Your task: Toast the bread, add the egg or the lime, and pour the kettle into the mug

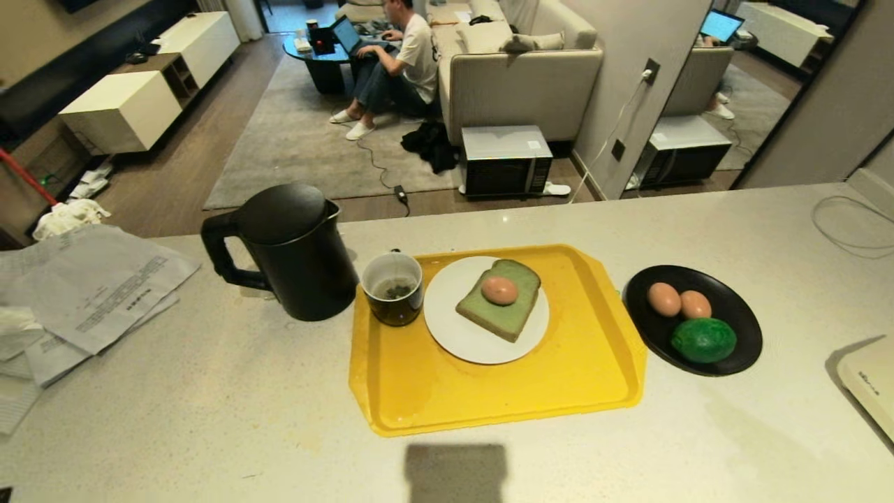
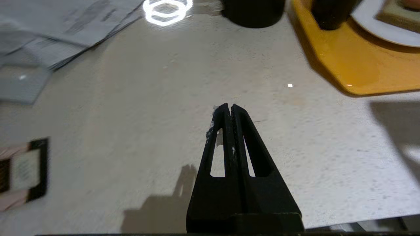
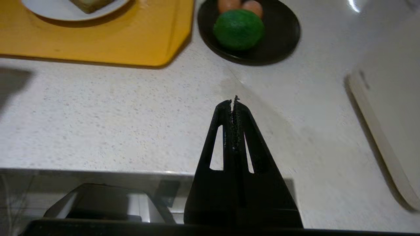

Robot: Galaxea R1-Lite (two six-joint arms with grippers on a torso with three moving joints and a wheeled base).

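The pale green bread (image 1: 513,312) lies on a white plate (image 1: 454,335) on a yellow tray (image 1: 489,398), with one egg (image 1: 499,290) on top of it. The dark mug (image 1: 393,288) stands on the tray's left edge, beside the black kettle (image 1: 293,248) on the counter. Two more eggs (image 1: 664,299) and the lime (image 1: 704,339) rest in a black dish (image 1: 740,349). Neither arm shows in the head view. My left gripper (image 2: 229,106) is shut and empty over bare counter near the tray's left. My right gripper (image 3: 233,102) hangs shut and empty near the counter's front edge, short of the lime (image 3: 239,29).
Loose papers (image 1: 91,293) lie at the counter's left. A white flat device (image 1: 873,384) sits at the right edge, and a cable (image 1: 848,223) loops at the back right. Beyond the counter a person (image 1: 398,63) sits on the floor by a sofa.
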